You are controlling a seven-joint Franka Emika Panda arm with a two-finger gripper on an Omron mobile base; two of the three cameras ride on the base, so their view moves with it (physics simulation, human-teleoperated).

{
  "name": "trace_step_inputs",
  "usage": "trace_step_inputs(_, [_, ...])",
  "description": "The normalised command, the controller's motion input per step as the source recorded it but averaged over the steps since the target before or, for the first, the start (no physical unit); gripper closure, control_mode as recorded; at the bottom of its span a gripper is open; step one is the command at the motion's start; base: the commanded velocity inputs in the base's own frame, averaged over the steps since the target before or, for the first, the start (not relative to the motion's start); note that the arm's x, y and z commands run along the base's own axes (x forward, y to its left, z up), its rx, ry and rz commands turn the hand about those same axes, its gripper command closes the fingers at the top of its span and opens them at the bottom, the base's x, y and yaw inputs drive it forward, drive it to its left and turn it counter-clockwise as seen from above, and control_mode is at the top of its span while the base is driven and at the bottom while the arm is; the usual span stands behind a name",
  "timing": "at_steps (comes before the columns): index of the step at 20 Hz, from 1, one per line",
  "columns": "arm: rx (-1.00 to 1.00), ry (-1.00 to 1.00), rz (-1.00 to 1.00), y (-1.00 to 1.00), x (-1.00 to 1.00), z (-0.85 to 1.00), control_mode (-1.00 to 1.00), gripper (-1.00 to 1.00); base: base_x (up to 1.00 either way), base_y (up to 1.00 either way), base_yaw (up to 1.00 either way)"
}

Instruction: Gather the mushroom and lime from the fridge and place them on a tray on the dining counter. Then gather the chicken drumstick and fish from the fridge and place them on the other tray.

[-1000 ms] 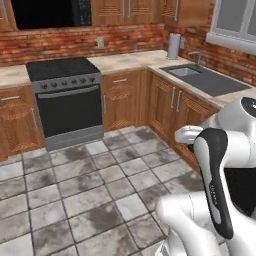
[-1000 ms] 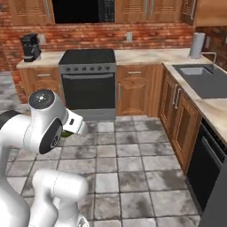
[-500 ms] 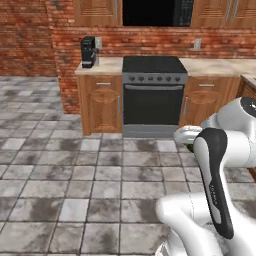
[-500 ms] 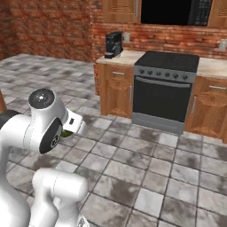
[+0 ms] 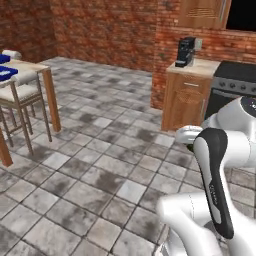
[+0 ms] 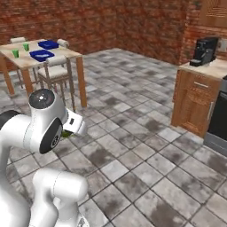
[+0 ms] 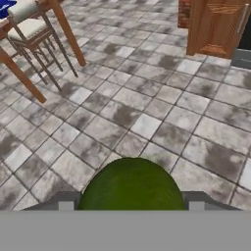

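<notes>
Here the base faced open tiled floor point(image 6: 133, 146), with the dining counter point(image 6: 66, 55) standing well off to the left in the right base view. Its beige top carried the two deep-blue trays, the tray point(image 6: 41, 55) nearer the front edge and the other tray point(image 6: 48, 44) behind it, with two small green cups point(image 6: 16, 53) beside them. A stool point(image 6: 55, 73) stood tucked against the counter's near side. To the right sat a wooden cabinet point(image 6: 195, 104) with a black coffee machine point(image 6: 205, 50) on top.

The arm was folded close to the body, hand held at mid height. In the hand view the lime point(image 7: 131, 186) sat as a dull green dome between the two finger tips of the gripper point(image 7: 127, 203), fingers closed on it at a fairly wide spread; a sliver of green also peeked out under the wrist in the right base view. Neither tray's contents could be made out at this range.

Judgement: the step in hand was the carry of the lime to the dining counter, first half of the task. Next move called for driving the base closer to the counter's near side, then reaching past the stool and lowering the lime onto a tray before letting go. The round fruit might roll; a low release seemed wise.
</notes>
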Motion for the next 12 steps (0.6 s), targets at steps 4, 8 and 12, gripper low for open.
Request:
trace_step_inputs(4, [0.00, 0.00, 0.00, 0.00, 0.00, 0.00, 1.00, 1.00, 0.79, 0.02, 0.65])
trace_step_inputs(8, [0.00, 0.00, 0.00, 0.00, 0.00, 0.00, 1.00, 1.00, 1.00, 0.00, 0.48])
trace_step_inputs(12, [0.00, 0.00, 0.00, 0.00, 0.00, 0.00, 1.00, 1.00, 1.00, 0.00, 0.41])
